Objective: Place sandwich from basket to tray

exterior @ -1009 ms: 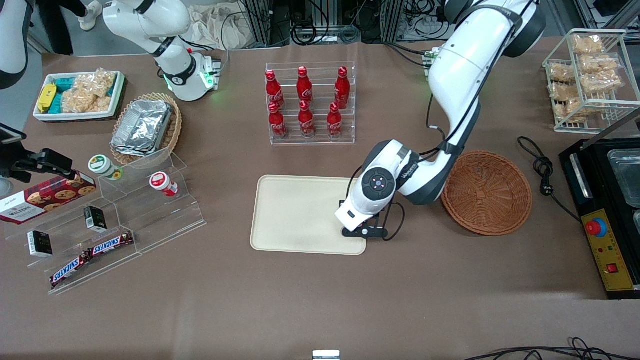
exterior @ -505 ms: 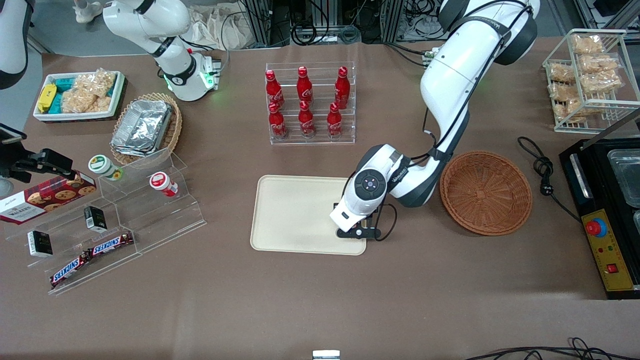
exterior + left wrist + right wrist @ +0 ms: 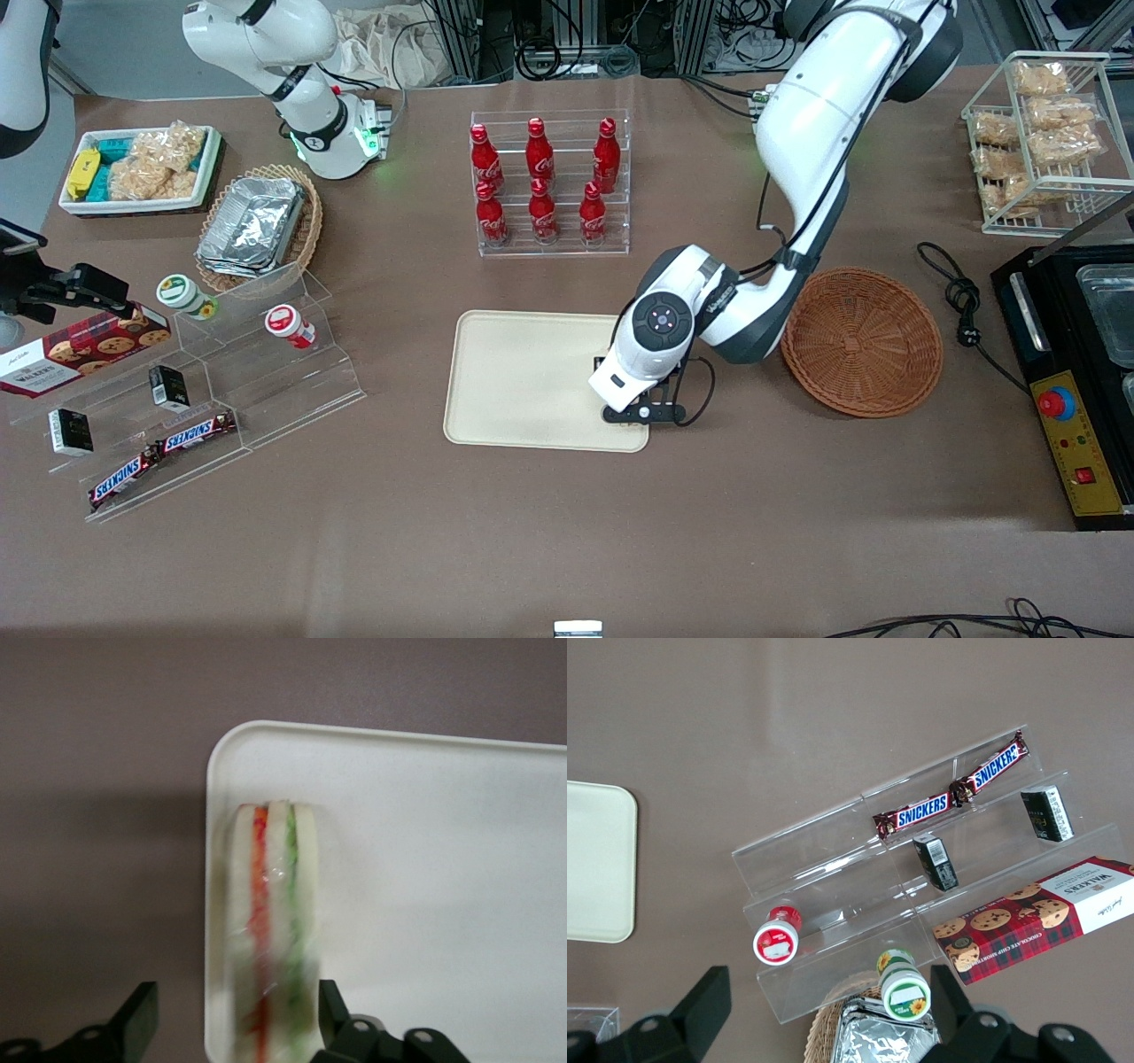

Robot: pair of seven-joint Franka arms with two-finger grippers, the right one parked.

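On the tray [image 3: 425, 859], close to its corner rim, the sandwich [image 3: 270, 930] now lies, while the gripper [image 3: 237, 1020] has lifted slightly, fingers [image 3: 137, 1019] apart. Delivery looks done; the basket [image 3: 861, 341] sits empty.

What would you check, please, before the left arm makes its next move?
1. Clear-wrapped triangular sandwich lies on the flat cream rectangular tray: ok.
2. Sandwich inside the tray's rim: ok, though right by the edge.
3. Left gripper open, astride the sandwich: ok.
4. Both fingers free of the wrap: cannot tell.
5. Round reddish-brown wicker basket empty: ok.
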